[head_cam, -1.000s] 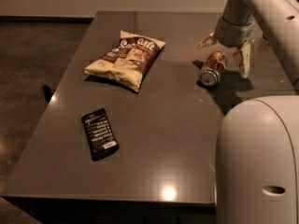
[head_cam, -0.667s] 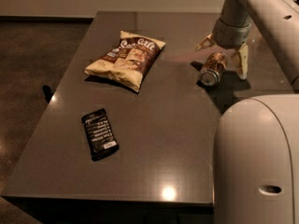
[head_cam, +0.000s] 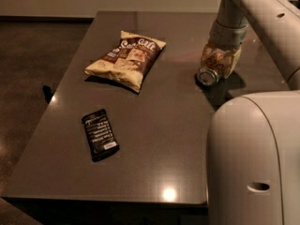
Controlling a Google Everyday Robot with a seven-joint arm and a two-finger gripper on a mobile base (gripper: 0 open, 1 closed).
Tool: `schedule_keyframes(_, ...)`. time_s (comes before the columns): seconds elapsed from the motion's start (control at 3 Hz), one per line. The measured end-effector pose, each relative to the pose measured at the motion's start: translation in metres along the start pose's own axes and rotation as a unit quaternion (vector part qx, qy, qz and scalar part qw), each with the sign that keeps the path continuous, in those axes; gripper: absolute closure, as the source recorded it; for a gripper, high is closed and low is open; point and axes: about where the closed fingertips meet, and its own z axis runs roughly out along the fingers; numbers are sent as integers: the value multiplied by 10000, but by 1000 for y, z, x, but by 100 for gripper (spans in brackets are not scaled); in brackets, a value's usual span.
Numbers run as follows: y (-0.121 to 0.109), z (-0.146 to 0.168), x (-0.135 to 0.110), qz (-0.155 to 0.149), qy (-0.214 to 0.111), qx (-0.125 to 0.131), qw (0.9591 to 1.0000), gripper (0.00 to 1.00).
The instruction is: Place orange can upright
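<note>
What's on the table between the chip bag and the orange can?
Nothing. In the camera view only bare tabletop runs between the chip bag and the orange can, which lies tipped over with the tool closing around it.

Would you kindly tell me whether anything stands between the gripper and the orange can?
Nothing visible does: the gripper is right at the orange can, which lies on its side; the chip bag lies apart.
</note>
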Motion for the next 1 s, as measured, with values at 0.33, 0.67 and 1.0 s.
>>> schedule_keyframes(0.33, 1, -17, -1, -57, 137, 175, 9997, 78)
schedule_keyframes(0.67, 2, -49, -7, -131, 234, 677, 9973, 99)
schedule_keyframes(1.0, 3, -78, -17, -251, 271, 1239, 9916, 100)
